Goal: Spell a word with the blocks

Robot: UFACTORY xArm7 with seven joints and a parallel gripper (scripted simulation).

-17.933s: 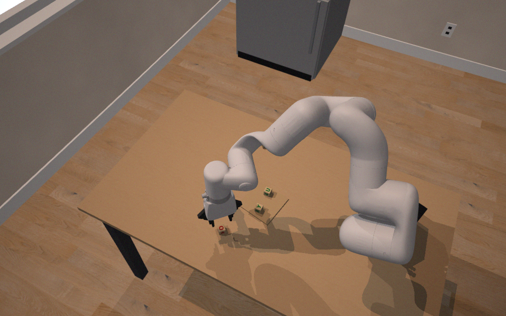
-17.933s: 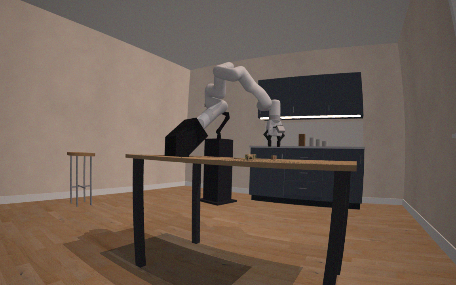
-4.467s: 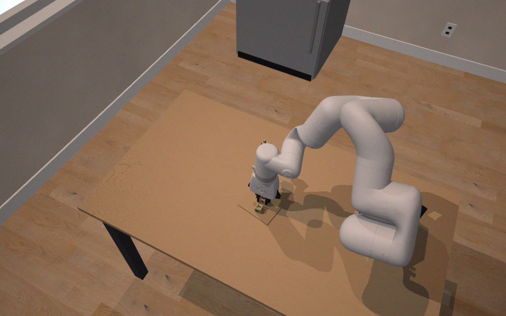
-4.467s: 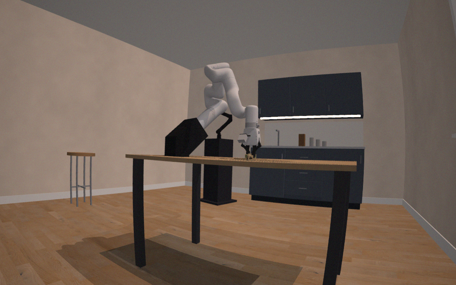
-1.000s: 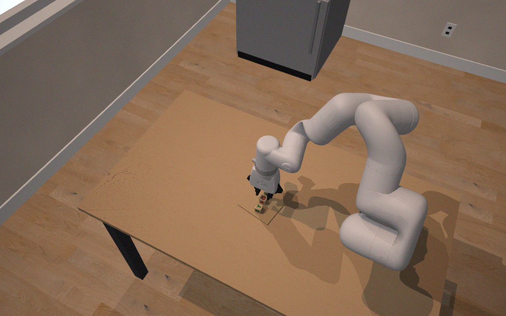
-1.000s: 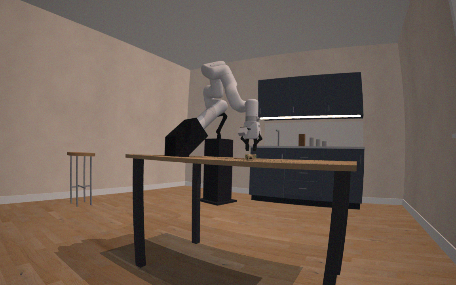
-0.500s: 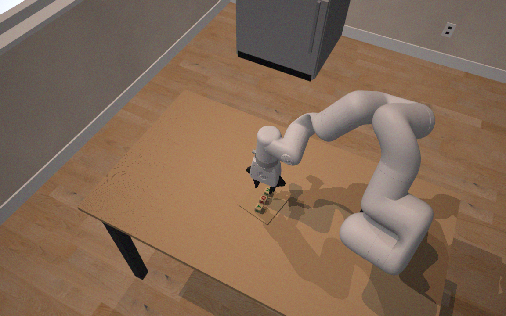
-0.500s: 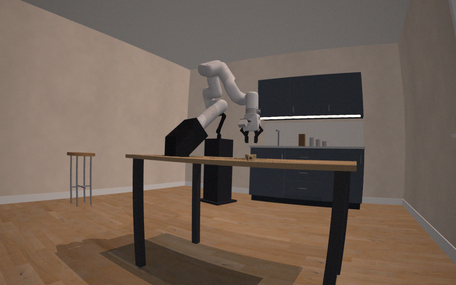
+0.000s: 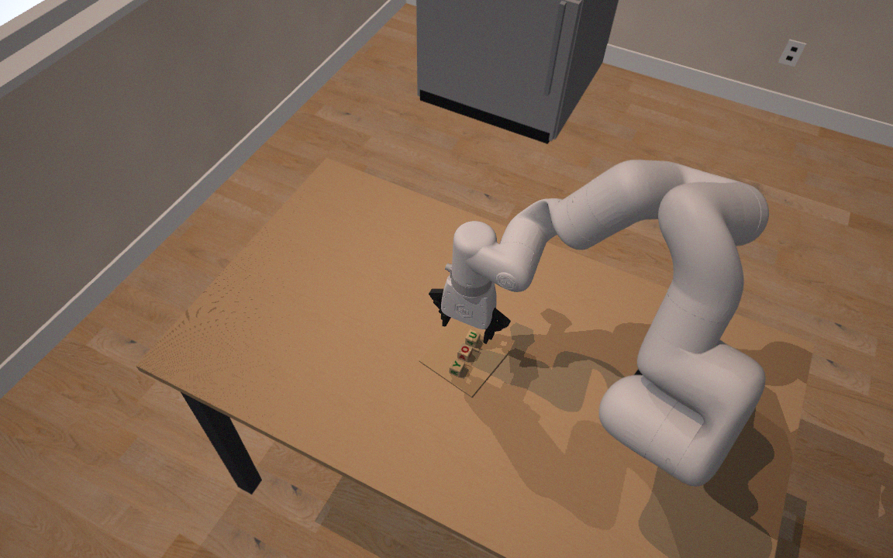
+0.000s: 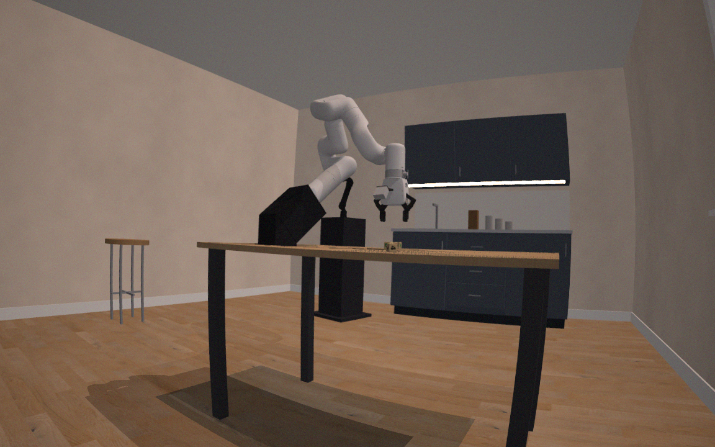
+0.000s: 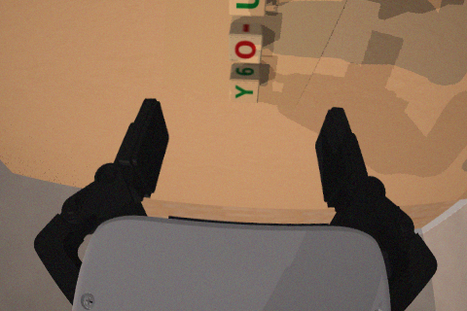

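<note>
Three small wooden blocks lie in a tight, straight row on the thin tan mat (image 9: pixel 479 371). They are the green Y block (image 9: pixel 456 367), the red O block (image 9: pixel 465 353) and the green U block (image 9: pixel 472 339). In the wrist view the U block (image 11: pixel 248 0), O block (image 11: pixel 245 50) and Y block (image 11: pixel 243 91) lie flat with their letters on top, inside the mat's edge line. My gripper (image 9: pixel 467 332) hangs well above the row, wide open and empty; it also shows in the exterior view (image 10: pixel 394 213) and the wrist view (image 11: pixel 241 117). The fourth block is not in view.
The robot base (image 9: pixel 678 416) stands on the table's near right side. The table's front edge (image 9: pixel 311 451) runs well away from the mat. A grey fridge (image 9: pixel 505 62) stands on the floor beyond the table, and a stool (image 10: pixel 125 277) off to one side.
</note>
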